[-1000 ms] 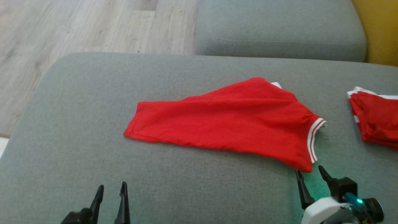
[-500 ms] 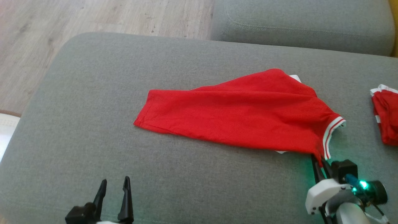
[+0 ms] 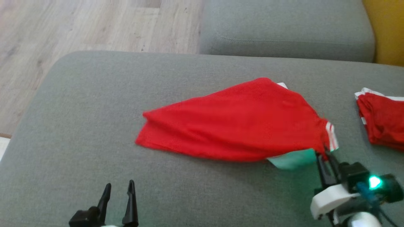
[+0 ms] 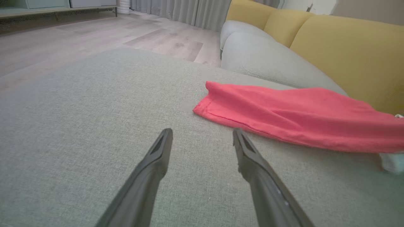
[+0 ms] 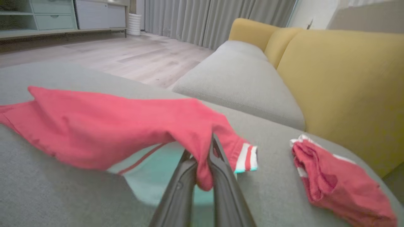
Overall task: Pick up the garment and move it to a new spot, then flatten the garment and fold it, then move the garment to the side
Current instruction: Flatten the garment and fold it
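The right gripper [image 3: 324,155] is pinched tight on the near right corner of the thin red knit garment with white-striped trim [image 3: 236,126], and that corner is raised off the seat. The broad grey woven sofa cushion [image 3: 94,126] carries everything. The garment stretches across its middle, its left end resting flat. A crumpled red-and-white cloth bundle [image 3: 383,121] lies well apart to the right. The left gripper [image 3: 119,183] hovers low at the front, fingers apart and empty. The cloth looks light and limp, likely to sag from one pinch. Hemmed corners or the striped band [image 5: 246,157] should grip best.
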